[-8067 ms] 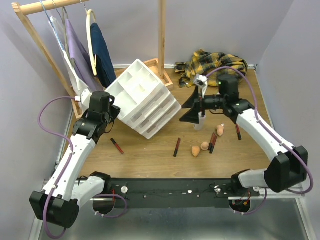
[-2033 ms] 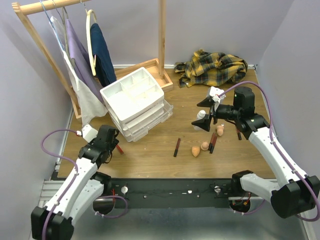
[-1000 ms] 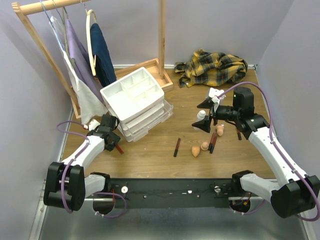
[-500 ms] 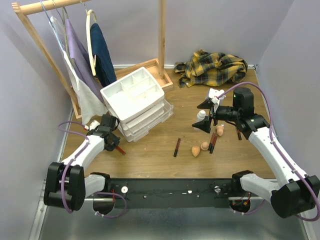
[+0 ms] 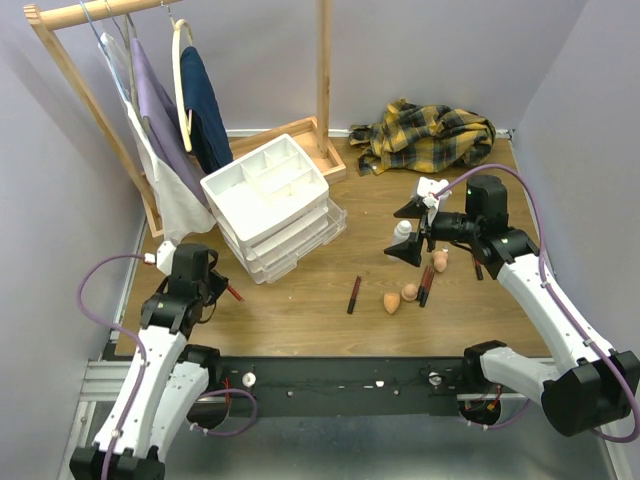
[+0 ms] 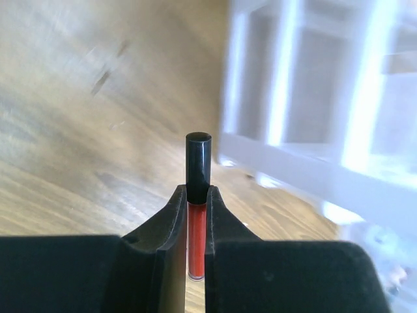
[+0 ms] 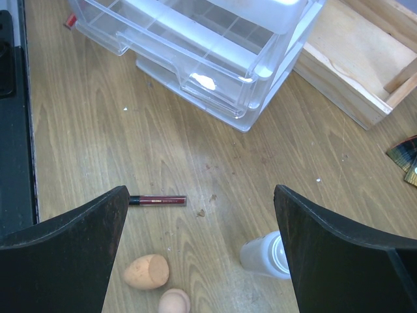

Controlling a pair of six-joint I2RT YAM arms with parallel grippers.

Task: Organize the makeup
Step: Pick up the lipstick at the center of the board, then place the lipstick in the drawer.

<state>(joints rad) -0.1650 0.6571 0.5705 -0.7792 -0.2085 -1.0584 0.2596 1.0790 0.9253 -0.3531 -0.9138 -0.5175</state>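
Observation:
My left gripper (image 6: pixel 197 195) is shut on a thin red stick with a black cap (image 6: pixel 198 171). From above, that left gripper (image 5: pixel 214 288) sits just left of the white drawer unit (image 5: pixel 270 205), and the stick's red end (image 5: pixel 234 292) pokes out. My right gripper (image 7: pixel 201 190) hangs open over the wood. A white capped bottle (image 7: pixel 264 256), a dark-red stick (image 7: pixel 158 200) and two peach sponges (image 7: pixel 146 272) lie below it. In the top view the right gripper (image 5: pixel 408 233) straddles the bottle (image 5: pixel 402 233). More sticks (image 5: pixel 354 294) and sponges (image 5: pixel 391 302) lie nearby.
A yellow plaid cloth (image 5: pixel 430 135) is bunched at the back right. A wooden clothes rack (image 5: pixel 150 90) with hanging garments stands at the back left, and its post base (image 7: pixel 352 59) is beside the drawer unit (image 7: pixel 195 52). Walls close in on both sides.
The left gripper has closed on the red stick by the drawers, and the left arm has drawn back toward its base with it. The right arm has moved a little.

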